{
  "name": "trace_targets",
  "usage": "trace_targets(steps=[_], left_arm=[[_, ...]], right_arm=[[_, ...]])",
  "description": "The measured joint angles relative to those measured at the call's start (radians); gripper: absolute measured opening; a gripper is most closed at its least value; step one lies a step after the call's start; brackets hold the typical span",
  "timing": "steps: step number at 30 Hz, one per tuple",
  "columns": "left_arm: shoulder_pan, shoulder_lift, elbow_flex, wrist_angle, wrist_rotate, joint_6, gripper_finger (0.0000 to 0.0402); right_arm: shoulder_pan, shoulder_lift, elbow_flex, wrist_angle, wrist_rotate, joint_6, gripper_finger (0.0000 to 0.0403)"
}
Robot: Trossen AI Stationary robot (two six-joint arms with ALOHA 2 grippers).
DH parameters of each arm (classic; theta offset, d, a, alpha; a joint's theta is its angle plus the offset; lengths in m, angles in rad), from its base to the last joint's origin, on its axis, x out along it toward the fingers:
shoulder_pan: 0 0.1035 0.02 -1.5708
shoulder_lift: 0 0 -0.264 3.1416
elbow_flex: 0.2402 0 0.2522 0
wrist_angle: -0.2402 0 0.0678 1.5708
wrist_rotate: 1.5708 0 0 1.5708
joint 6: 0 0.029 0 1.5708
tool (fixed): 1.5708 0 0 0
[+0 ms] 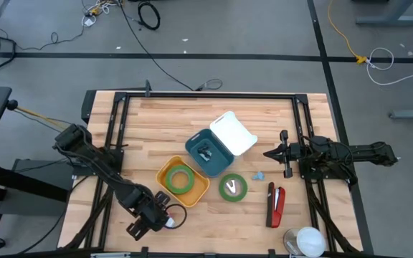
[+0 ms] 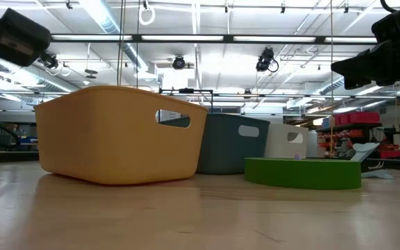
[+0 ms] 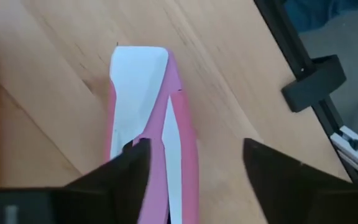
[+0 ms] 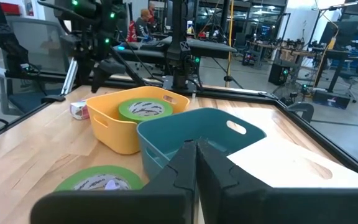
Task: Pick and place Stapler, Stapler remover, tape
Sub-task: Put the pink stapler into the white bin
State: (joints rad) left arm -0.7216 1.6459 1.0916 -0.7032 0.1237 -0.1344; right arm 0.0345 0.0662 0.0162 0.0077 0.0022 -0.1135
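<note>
A pink and white box (image 3: 157, 124) lies flat on the wooden table near its front edge, in front of the yellow bin (image 1: 165, 188). My left gripper (image 3: 194, 152) hangs over it, pointing steeply down, open. One finger (image 3: 120, 171) overlaps the box's side and the other (image 3: 278, 180) stands apart from it. One green tape roll (image 1: 181, 179) lies in the yellow bin, and another (image 1: 232, 188) lies flat on the table. A red and black stapler (image 1: 274, 204) lies at the front right. My right gripper (image 4: 196, 162) waits shut at the table's right side. My left gripper stands open over the pink and white box, fingers coming from above. One finger hides the box's long side (image 3: 143, 155); I cannot tell whether it touches. The box lies flat on the table.
A teal bin (image 1: 196, 143) with a small dark thing inside and a white bin (image 1: 233, 132) stand behind the yellow one. A small blue scrap (image 1: 259, 175) and a white round object (image 1: 307, 240) lie toward the front right. A black frame (image 1: 113, 129) borders the table.
</note>
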Motion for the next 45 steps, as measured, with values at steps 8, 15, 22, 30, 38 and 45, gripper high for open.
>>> trace_targets(steps=[8, 15, 22, 30, 38, 45], left_arm=[[-0.006, 0.017, 0.000, 0.001, -0.059, -0.009, 0.0370], [-0.006, 0.017, 0.000, 0.001, -0.079, 0.007, 0.0395], [-0.006, 0.054, -0.002, 0.005, -0.097, 0.011, 0.0399], [-0.007, 0.096, -0.002, 0.024, -0.110, 0.009, 0.0400], [-0.007, 0.113, -0.001, 0.028, -0.157, 0.015, 0.0400], [-0.007, 0.124, -0.001, 0.036, -0.166, 0.016, 0.0399]], right_arm=[[0.000, 0.000, 0.000, 0.000, 0.000, 0.000, 0.0013], [0.000, 0.000, 0.000, 0.000, 0.000, 0.000, 0.0013], [0.000, 0.000, 0.000, 0.000, 0.000, 0.000, 0.0013], [0.000, 0.000, 0.000, 0.000, 0.000, 0.000, 0.0013], [0.000, 0.000, 0.000, 0.000, 0.000, 0.000, 0.0013], [0.000, 0.000, 0.000, 0.000, 0.000, 0.000, 0.0013]])
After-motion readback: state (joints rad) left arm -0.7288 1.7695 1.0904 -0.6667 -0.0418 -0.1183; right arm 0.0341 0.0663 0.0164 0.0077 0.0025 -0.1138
